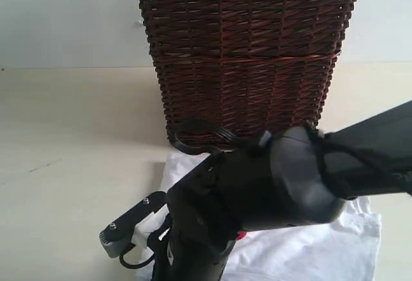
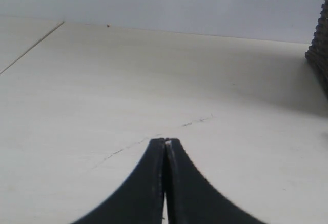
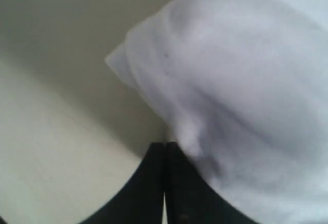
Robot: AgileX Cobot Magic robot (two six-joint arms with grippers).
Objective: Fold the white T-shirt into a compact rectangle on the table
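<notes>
The white cotton T-shirt (image 1: 309, 249) lies on the wide pale cream table (image 1: 64, 152), right in front of the tall dark brown wicker basket with a white lace edge (image 1: 244, 62). It looks spread out and bumpy, not a neat small rectangle, so I think most of the folding is left to do. The right gripper (image 3: 165, 149) has its two black fingers pressed tight together. The soft cloth bunches up right at their tips, and I cannot tell if a bit of it is caught between them. The left gripper (image 2: 165, 144) is squeezed closed too, with nothing in it, over bare table. The big black right arm (image 1: 290, 172) covers the middle of the shirt, so its sleeves and letters are hidden, but a tiny red spot peeks out. The bottom of the shirt is cut off, and the close view of the cloth is blurry.
</notes>
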